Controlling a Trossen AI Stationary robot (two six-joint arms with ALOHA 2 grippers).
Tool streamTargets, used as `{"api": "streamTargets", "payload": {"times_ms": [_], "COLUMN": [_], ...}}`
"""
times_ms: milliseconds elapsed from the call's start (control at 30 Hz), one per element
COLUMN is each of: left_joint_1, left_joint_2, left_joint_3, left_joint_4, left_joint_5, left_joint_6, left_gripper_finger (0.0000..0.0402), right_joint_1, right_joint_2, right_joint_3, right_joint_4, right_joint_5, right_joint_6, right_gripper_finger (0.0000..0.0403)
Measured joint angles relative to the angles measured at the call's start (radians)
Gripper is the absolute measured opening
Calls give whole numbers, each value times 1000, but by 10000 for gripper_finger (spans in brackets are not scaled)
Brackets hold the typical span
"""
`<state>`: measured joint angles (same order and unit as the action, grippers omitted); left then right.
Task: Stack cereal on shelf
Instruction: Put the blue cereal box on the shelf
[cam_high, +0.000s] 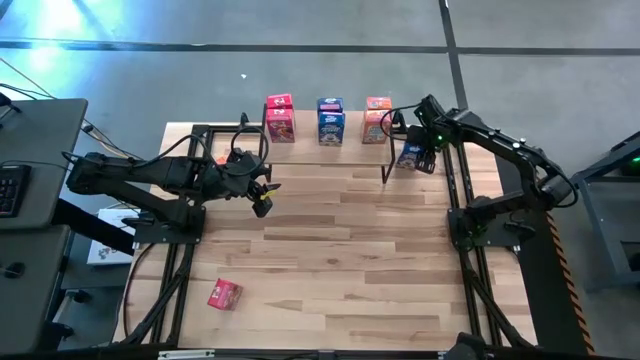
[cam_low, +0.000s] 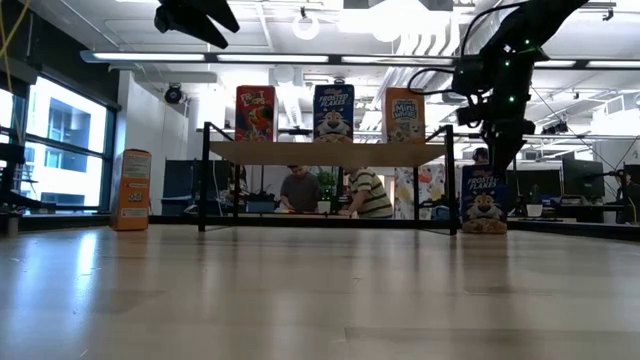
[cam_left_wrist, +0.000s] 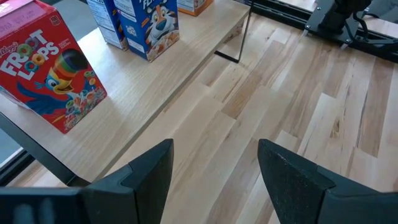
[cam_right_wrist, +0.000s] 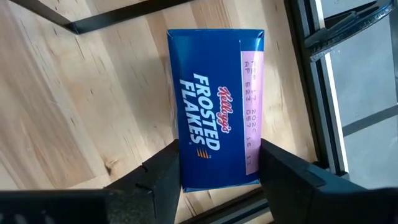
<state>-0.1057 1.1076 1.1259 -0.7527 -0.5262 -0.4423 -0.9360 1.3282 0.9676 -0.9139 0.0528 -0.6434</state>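
The shelf (cam_high: 320, 155) stands at the table's far edge. On it stand two pink-red cereal boxes (cam_high: 280, 118), two blue ones (cam_high: 331, 120) and two orange ones (cam_high: 377, 118). Another blue cereal box (cam_low: 484, 198) stands on the table just right of the shelf, and my right gripper (cam_right_wrist: 219, 180) is shut on its top from above. My left gripper (cam_left_wrist: 214, 180) is open and empty, raised in front of the shelf's left part (cam_high: 262, 196). An orange box (cam_low: 131, 190) stands on the table left of the shelf. A pink-red box (cam_high: 224, 294) lies near the table's front left. My right gripper pinches the blue box between its two fingers, one on each broad side, at the top end (cam_right_wrist: 211, 168). The fingers point down from above and lie across the narrow top face. The box stands upright with its bottom (cam_low: 484, 228) on the table.
The shelf's black right legs (cam_high: 385, 170) stand close to the held box. Black frame rails (cam_high: 460, 190) run along the table's right side just beyond it. People sit in the room behind the shelf (cam_low: 360, 195). Bare tabletop (cam_high: 350, 250) stretches in front of the shelf.
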Motion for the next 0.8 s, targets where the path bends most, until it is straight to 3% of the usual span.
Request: {"api": "streamTargets", "payload": {"times_ms": [800], "left_joint_1": [1], "left_joint_2": [0], "left_joint_3": [0], "left_joint_4": [1], "left_joint_5": [0], "left_joint_6": [0], "left_gripper_finger": [223], "right_joint_1": [1], "right_joint_2": [-149], "right_joint_3": [0], "right_joint_4": [-217], "right_joint_5": [6], "right_joint_6": [145], "right_gripper_finger": [172]}}
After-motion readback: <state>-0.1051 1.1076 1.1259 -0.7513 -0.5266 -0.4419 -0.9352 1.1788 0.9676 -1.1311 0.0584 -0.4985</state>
